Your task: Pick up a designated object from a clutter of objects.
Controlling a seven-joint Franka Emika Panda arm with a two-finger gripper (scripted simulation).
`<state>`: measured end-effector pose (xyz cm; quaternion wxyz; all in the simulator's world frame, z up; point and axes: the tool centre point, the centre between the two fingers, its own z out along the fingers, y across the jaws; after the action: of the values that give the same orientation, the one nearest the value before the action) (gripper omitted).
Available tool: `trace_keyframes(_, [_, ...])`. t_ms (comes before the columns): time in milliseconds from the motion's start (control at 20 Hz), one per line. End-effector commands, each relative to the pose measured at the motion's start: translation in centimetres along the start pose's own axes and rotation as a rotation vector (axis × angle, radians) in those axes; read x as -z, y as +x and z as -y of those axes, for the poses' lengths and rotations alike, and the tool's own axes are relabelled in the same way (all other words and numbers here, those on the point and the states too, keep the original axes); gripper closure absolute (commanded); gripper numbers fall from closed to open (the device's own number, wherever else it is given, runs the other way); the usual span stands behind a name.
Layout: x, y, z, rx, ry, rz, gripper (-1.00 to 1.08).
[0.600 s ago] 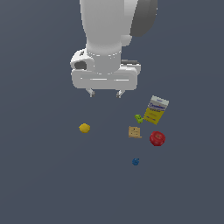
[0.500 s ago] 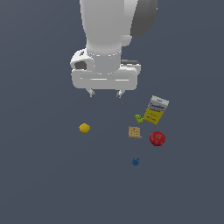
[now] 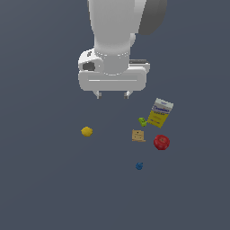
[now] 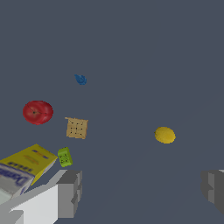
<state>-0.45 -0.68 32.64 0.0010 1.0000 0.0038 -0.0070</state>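
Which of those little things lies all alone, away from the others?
The yellow lemon. It lies by itself toward the exterior view's left, while the apple, box and cracker cluster on the right.

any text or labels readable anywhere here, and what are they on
Yellow-and-white box: the white part carries one dark blue word, "Domino"; the small print on the yellow part is illegible.
Lemon, red apple, cracker, green piece, blue piece: no text.
End effector: no markings visible.
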Motion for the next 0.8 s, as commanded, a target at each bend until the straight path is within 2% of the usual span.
trace_keyframes(0, [0.1,-0.1,0.2,0.003,0.002,0.001,-0.92])
trace_keyframes(400, [-1.0,0.2,-0.5,0.023,0.003,0.000,-0.92])
trace_keyframes(750, [-3.9,0.8,-2.2,0.082,0.008,-0.002,-0.92])
